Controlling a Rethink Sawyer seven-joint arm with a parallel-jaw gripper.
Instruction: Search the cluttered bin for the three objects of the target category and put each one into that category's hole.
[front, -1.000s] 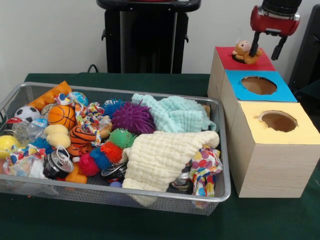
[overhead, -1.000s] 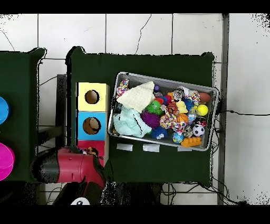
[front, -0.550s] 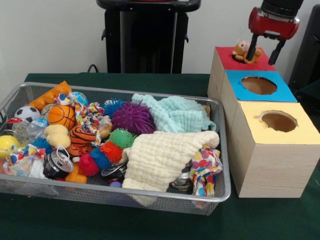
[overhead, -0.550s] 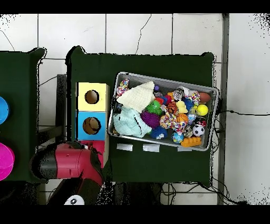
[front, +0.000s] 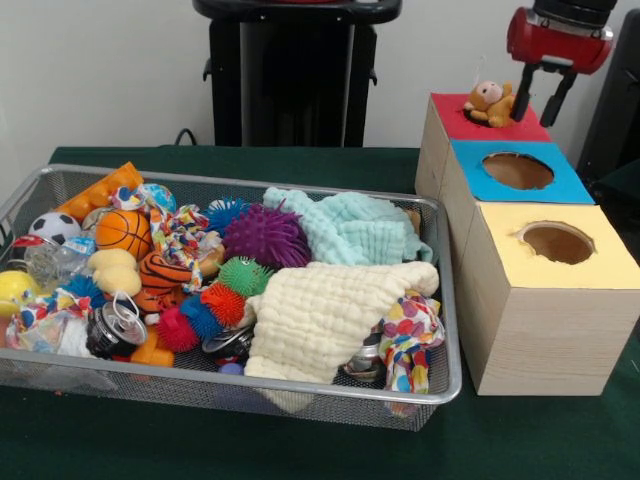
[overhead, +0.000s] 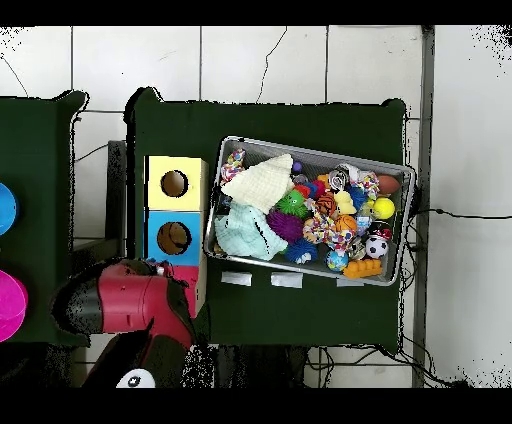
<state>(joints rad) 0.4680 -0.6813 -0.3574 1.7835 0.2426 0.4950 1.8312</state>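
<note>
A small orange-and-tan plush animal (front: 491, 103) is seen lodged in the hole of the red-topped box (front: 460, 112), its head and upper body standing above the rim, tilted slightly. The red box is set at the far end of a row with a blue-topped box (front: 560, 184) and a yellow-topped box (front: 610, 265); both of their round holes are seen open. In the wire bin (front: 300, 390) beside the row, a jumble of balls, spiky toys and cloths is held.

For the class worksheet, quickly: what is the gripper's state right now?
Gripper: open, holding nothing, beside the plush toy on the red box.
</note>
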